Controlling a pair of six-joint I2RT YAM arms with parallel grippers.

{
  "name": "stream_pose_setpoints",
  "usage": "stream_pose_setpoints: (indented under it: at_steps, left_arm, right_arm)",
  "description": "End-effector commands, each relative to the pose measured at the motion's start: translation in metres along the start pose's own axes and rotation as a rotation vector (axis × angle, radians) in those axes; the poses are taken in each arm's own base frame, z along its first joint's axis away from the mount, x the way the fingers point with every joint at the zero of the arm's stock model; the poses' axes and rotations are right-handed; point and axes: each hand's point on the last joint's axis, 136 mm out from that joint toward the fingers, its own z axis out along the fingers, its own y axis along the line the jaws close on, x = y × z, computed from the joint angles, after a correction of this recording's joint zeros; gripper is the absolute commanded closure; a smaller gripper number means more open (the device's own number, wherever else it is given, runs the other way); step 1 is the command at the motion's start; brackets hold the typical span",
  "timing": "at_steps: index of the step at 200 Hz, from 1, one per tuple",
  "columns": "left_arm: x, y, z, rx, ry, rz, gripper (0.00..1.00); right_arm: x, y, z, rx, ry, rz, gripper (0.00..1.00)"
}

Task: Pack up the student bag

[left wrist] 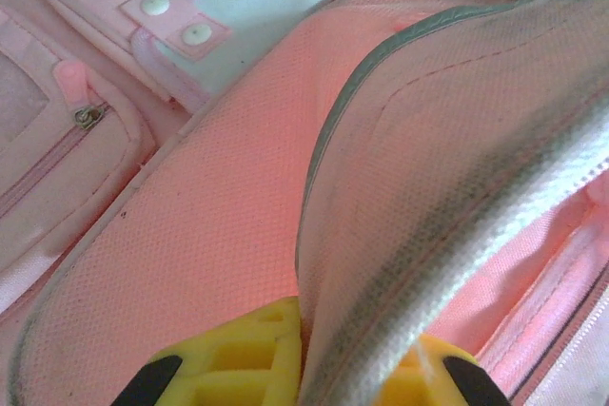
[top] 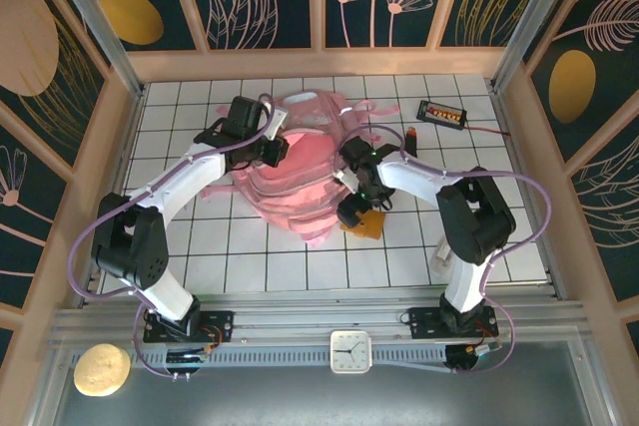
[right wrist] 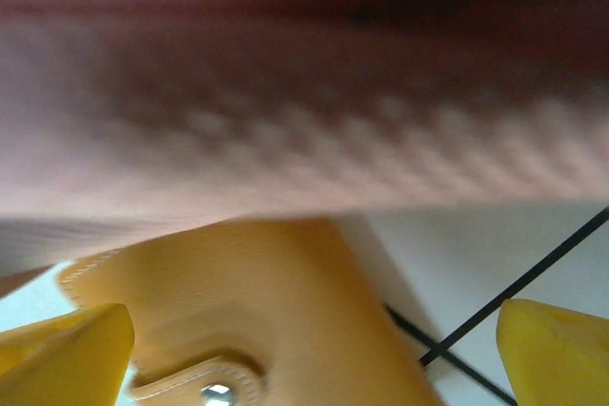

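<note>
The pink student bag (top: 295,187) lies in the middle of the tiled table, its opening facing up. My left gripper (top: 276,150) is at the bag's upper left and is shut on the edge of its flap. In the left wrist view the pink and grey-trimmed fabric (left wrist: 409,187) passes between the yellow fingertips (left wrist: 257,349). My right gripper (top: 354,211) is low at the bag's right front edge. Its jaws are open around a tan leather wallet (right wrist: 266,301) with a metal stud, which lies on the table half under the bag (right wrist: 285,111). The wallet (top: 369,224) pokes out beside the bag.
A black device with coloured buttons (top: 442,113) and its cable lie at the back right, with a small red item (top: 412,133) near it. A white clock (top: 350,351) sits on the front rail and a beige round object (top: 101,369) at the front left. Wooden walls enclose the table.
</note>
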Motion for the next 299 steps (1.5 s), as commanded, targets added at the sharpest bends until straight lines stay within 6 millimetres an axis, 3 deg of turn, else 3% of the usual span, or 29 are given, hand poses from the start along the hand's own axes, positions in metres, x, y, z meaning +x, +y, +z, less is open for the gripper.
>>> stream_pose_setpoints:
  at_steps: [1, 27, 70, 92, 117, 149, 164, 181, 205, 237, 262, 282, 299]
  left_arm:
    - [-0.009, -0.003, -0.018, 0.018, -0.034, -0.001, 1.0]
    - [-0.008, -0.003, -0.018, 0.014, -0.031, 0.001, 1.0]
    - [-0.014, 0.002, -0.016, -0.002, -0.032, -0.006, 1.0]
    - [-0.019, 0.014, -0.015, -0.038, -0.03, -0.022, 1.0]
    - [-0.023, 0.033, -0.018, -0.089, -0.034, -0.059, 1.0]
    - [-0.019, 0.091, -0.035, -0.293, -0.023, -0.173, 1.0]
    - [-0.019, 0.107, -0.044, -0.337, -0.028, -0.2, 1.0]
    - [-0.022, 0.103, -0.044, -0.301, -0.04, -0.201, 1.0]
    - [-0.021, 0.09, -0.035, -0.214, -0.039, -0.219, 1.0]
    - [-0.019, 0.087, -0.034, -0.199, -0.031, -0.217, 1.0]
    - [-0.021, 0.075, -0.032, -0.128, -0.037, -0.22, 1.0]
    - [-0.021, 0.072, -0.03, -0.104, -0.033, -0.238, 1.0]
    - [-0.021, 0.07, -0.03, -0.093, -0.035, -0.246, 1.0]
  right_arm:
    - [0.013, -0.019, 0.014, 0.003, 0.053, -0.056, 0.03]
    - [0.012, -0.01, 0.018, -0.061, 0.043, -0.065, 0.06]
    - [0.04, 0.02, 0.034, -0.217, 0.125, 0.024, 0.15]
    - [0.057, 0.015, 0.039, -0.238, 0.152, 0.1, 0.18]
    - [0.066, 0.004, 0.042, -0.219, 0.169, 0.174, 0.24]
    - [0.076, -0.005, 0.04, -0.213, 0.185, 0.236, 0.25]
    - [0.076, -0.004, 0.04, -0.227, 0.179, 0.246, 0.25]
    - [0.073, 0.0, 0.04, -0.256, 0.171, 0.256, 0.32]
    - [0.069, 0.001, 0.044, -0.291, 0.185, 0.293, 0.55]
    - [0.063, -0.005, 0.039, -0.271, 0.159, 0.296, 0.56]
    - [0.048, -0.009, 0.026, -0.277, 0.109, 0.306, 0.74]
    - [0.035, -0.013, 0.011, -0.278, 0.053, 0.321, 0.76]
    - [0.026, -0.016, -0.002, -0.287, 0.002, 0.344, 0.85]
